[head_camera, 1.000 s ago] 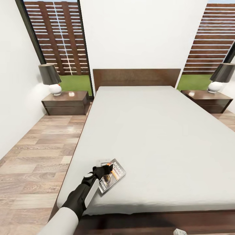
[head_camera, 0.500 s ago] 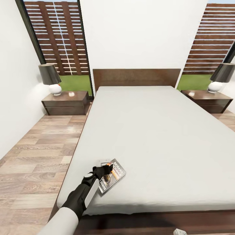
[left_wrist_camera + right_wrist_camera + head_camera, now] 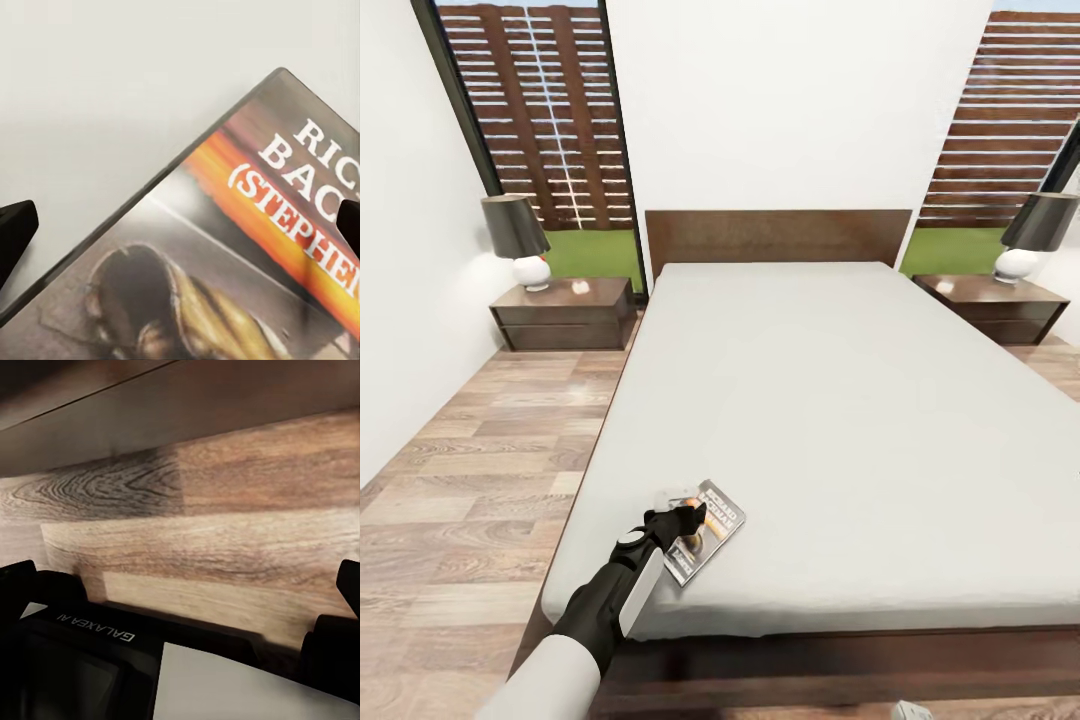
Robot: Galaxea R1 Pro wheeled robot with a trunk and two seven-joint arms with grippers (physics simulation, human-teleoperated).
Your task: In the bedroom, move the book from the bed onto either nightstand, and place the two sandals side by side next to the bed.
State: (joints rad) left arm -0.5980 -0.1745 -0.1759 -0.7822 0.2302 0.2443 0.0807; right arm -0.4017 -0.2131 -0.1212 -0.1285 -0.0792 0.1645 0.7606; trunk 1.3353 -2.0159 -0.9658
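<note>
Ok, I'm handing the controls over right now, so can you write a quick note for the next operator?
Left gripper: at the book, fingers wide apart in the wrist view, nothing gripped.
Right gripper: open, empty, over the floor.
Book lies on the bed, near its foot corner.
Nightstands flank the headboard.
Done: nothing.
Left: grip the book, carry it to a nightstand; then find and pair the sandals.

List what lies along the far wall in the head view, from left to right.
Left lamp → left nightstand → headboard → right nightstand → right lamp.
</note>
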